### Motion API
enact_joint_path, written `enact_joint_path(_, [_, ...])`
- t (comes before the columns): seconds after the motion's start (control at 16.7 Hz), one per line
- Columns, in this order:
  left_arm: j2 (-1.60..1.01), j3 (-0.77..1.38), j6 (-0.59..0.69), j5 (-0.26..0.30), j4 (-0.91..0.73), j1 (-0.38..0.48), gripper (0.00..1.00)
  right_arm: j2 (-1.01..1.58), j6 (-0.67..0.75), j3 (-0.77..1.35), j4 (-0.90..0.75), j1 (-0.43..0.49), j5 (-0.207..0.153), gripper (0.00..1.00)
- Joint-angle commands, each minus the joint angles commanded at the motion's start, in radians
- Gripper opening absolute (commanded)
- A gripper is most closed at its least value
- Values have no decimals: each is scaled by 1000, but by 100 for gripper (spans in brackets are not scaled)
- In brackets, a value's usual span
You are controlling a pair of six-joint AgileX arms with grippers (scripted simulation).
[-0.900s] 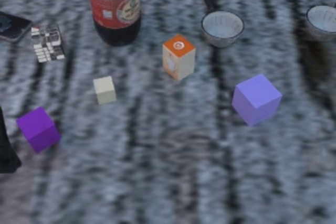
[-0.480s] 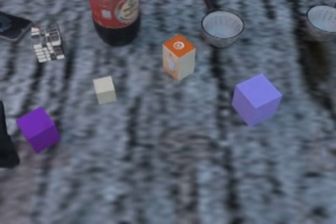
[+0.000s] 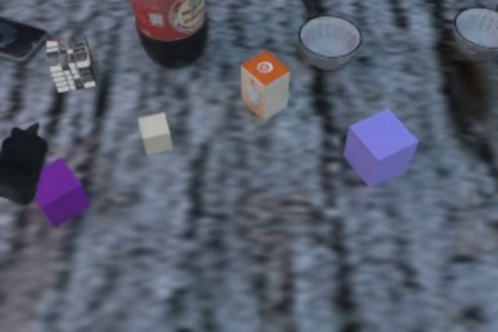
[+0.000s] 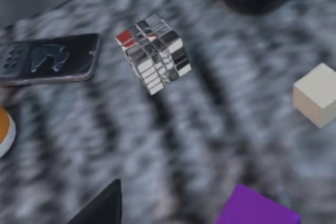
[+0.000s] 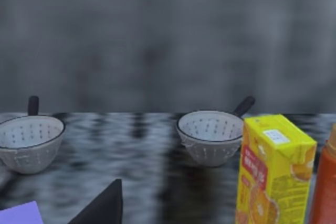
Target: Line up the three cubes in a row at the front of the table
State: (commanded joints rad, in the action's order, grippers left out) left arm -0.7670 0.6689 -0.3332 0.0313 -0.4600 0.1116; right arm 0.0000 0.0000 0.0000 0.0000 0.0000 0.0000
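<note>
left end effector (image 3: pixel 22 162) just left of deep purple cube (image 3: pixel 61 191), finger state unclear

The top view looks down from high above the table (image 3: pixel 257 254) and takes in most of it, from the big bottle (image 3: pixel 166 7) at the back to the bare front.

The left wrist view sits low and close. It looks across the left side, at the shiny puzzle cube (image 4: pixel 155 53) and the phone (image 4: pixel 50 59). Both views share these, and also the cream cube (image 3: pixel 156 133) and the purple cube (image 3: pixel 61 192).

The right wrist view looks level toward the back wall. It shares the two strainer bowls (image 5: pixel 212 136) with the top view.
</note>
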Motion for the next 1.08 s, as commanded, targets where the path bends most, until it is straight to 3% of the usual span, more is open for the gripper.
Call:
enact_joint_path(0.6, [-997,859,-416,-4,-535,131,100,0,0,0,0,0,0,100])
enact_joint_path(1.08, [-1534,1332,-622,-24,-786,194,100,0,0,0,0,0,0,100])
